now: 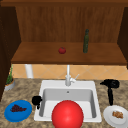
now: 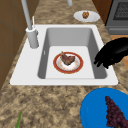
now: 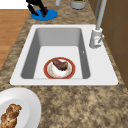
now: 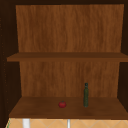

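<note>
- As seen from the front, showed a blue plate (image 1: pixel 23 116) bearing a dark purple grape bunch (image 1: pixel 18 108), flat on the speckled counter (image 1: pixel 25 90) just left of the sink (image 1: pixel 47 85).
- Showed also a white plate (image 1: pixel 110 120) with a braided brown bread (image 1: pixel 117 114), on the counter by the sink's front right corner.
- Caught the left hand (image 1: pixel 37 100) in the air at the sink's left rim, beside the blue plate, fingers drooping loosely and grasping nothing.
- Caught the right hand (image 1: pixel 111 83) above the white plate, fingers straight down and released, tips near the plate's rear rim; contact not discernible.
- Found in the basin a red-rimmed plate (image 2: pixel 81 63) with a piece of meat (image 2: pixel 67 59), well apart from both hands.
- Bounded the working room behind by the faucet (image 1: pixel 68 76) and overhead by a wooden shelf (image 1: pixel 37 55); left bare counter behind the blue plate.
</note>
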### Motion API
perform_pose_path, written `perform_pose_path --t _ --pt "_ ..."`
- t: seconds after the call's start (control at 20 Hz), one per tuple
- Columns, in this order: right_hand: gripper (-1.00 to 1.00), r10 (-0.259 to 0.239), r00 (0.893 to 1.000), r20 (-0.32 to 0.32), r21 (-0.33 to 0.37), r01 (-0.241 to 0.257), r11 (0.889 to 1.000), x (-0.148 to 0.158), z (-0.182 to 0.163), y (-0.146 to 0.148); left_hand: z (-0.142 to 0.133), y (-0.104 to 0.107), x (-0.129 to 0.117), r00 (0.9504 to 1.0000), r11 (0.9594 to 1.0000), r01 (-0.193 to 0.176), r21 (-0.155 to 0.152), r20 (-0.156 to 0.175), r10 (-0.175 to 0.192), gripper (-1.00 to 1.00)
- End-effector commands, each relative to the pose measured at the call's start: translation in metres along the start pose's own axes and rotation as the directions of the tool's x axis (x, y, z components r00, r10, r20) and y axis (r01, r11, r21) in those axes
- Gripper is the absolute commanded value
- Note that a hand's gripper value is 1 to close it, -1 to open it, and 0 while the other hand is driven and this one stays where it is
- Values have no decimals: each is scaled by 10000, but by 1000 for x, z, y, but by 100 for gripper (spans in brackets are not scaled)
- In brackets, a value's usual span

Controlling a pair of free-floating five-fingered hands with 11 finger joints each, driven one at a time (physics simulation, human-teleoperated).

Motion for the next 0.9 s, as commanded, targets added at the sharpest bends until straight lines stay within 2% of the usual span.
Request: perform_pose_path --t 0.0,0.15,0.25,0.35,0.85 --pt "-100 -121 9999 -124 123 123 9998 4 1 19 0 0 0 10000 10000 0 0 0 0 0" --pt "-100 -293 9996 27 167 293 9994 1 0 23 0 0 0 10000 10000 0 0 0 0 0" --pt "-100 -759 9971 72 291 757 9967 -9 -2 29 0 0 0 10000 10000 0 0 0 0 0" --pt "-100 -1016 9946 224 333 1009 9943 -19 -4 38 0 0 0 10000 10000 0 0 0 0 0" --pt "-100 -1400 9896 325 96 1397 9901 -76 -40 92 0 0 0 10000 10000 0 0 0 0 0"
